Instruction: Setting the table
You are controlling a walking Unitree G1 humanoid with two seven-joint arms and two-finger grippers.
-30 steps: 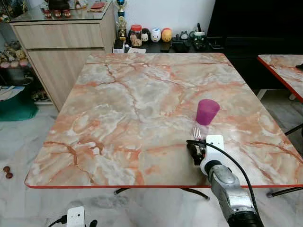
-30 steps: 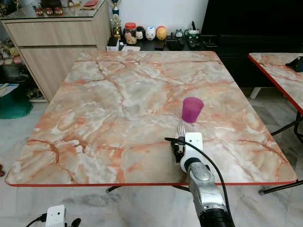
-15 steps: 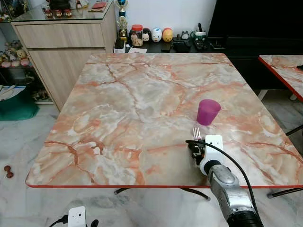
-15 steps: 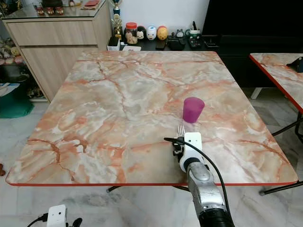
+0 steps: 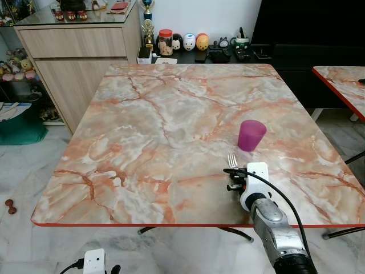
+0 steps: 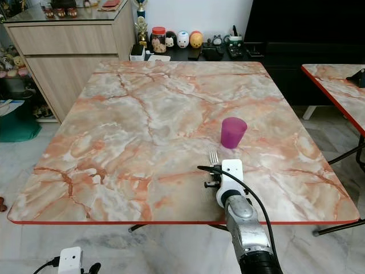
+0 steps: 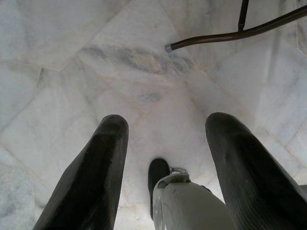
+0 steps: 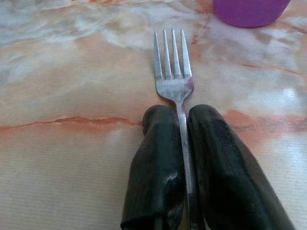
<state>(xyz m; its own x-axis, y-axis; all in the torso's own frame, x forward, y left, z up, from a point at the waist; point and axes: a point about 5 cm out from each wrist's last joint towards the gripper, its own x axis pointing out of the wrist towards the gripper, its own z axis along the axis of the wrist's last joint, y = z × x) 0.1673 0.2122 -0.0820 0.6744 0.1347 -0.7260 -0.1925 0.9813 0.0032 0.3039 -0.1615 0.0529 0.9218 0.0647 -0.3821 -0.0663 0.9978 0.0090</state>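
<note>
A silver fork (image 8: 173, 76) points toward a purple cup (image 5: 251, 135) that stands upright on the marble table (image 5: 171, 125). My right gripper (image 8: 181, 125) is shut on the fork's handle, holding it low over the table near the front edge, just short of the cup (image 8: 249, 10). From the head the fork's tines (image 6: 214, 157) stick out past the white wrist. The left gripper (image 7: 165, 139) hangs open above the floor with nothing between its black fingers (image 7: 91, 177).
A wooden sideboard (image 5: 80, 51) stands at the back left, and a dark low unit with jars and figurines (image 5: 188, 43) runs behind the table. A second marble table (image 5: 342, 85) is on the right. A table leg (image 7: 230, 34) crosses the tiled floor.
The right gripper has turned the fork slightly to the left. The cup has stayed put.
</note>
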